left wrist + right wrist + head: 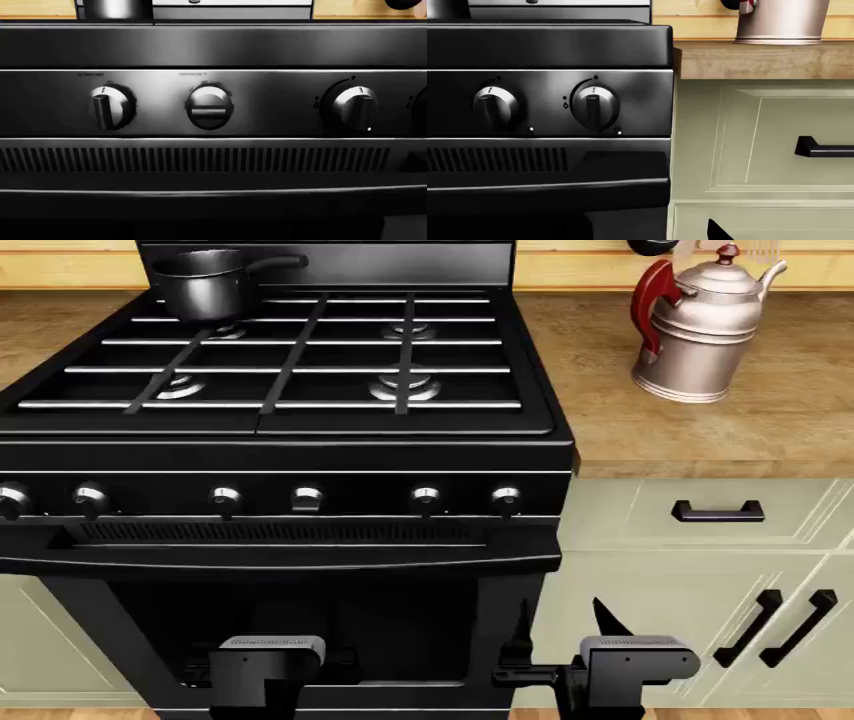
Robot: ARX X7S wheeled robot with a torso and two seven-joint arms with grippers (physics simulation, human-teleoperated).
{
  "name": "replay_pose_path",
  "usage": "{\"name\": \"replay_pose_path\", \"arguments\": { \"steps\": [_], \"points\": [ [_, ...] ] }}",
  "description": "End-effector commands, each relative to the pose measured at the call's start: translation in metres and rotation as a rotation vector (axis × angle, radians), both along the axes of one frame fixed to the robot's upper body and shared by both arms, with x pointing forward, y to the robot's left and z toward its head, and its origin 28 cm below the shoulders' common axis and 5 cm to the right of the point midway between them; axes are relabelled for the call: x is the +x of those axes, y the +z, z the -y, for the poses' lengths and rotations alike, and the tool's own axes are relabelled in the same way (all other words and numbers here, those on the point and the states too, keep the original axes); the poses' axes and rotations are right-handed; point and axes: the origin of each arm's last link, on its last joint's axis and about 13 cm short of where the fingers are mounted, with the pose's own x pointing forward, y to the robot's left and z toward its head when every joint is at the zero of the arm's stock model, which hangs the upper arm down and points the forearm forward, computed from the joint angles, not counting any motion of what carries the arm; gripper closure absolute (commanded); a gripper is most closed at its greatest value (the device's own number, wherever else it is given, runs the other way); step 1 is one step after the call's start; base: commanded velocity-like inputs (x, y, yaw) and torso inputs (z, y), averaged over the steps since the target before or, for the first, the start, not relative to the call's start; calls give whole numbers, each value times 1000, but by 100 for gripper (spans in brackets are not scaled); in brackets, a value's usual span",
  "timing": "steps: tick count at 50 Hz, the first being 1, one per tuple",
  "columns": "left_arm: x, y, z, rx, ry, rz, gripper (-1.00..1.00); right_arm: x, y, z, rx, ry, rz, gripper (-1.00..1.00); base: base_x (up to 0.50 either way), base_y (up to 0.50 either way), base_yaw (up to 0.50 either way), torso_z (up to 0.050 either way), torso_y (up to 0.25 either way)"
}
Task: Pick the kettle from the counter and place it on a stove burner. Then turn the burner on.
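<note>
On the counter, to the right of the black stove, the kettle stands upright, well apart from both grippers. A dark saucepan sits on the back left burner; the front right burner is bare. Down low in front of the oven door, the right gripper hangs with its fingers spread and nothing between them. Whether the left gripper has its fingers spread cannot be told.
</note>
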Motion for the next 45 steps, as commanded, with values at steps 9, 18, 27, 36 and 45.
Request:
{"name": "replay_pose_path", "arguments": {
  "steps": [9,18,27,36,45],
  "points": [
    [-13,20,2,14,-30,141,-100,-7,8,5,30,5,79,-100,0,0,0,17,0],
    [22,110,2,32,-63,394,-100,7,110,9,65,15,305,-100,0,0,0,50,0],
    [35,166,-6,30,-56,549,-100,9,168,18,104,7,464,-100,0,0,0,50,0],
    [19,182,-8,9,-67,578,-100,-10,181,21,107,32,550,-100,325,-346,0,28,0],
    [17,184,-6,18,-87,588,-100,-14,185,21,112,49,583,-100,420,-385,0,0,0]
  ]
}}
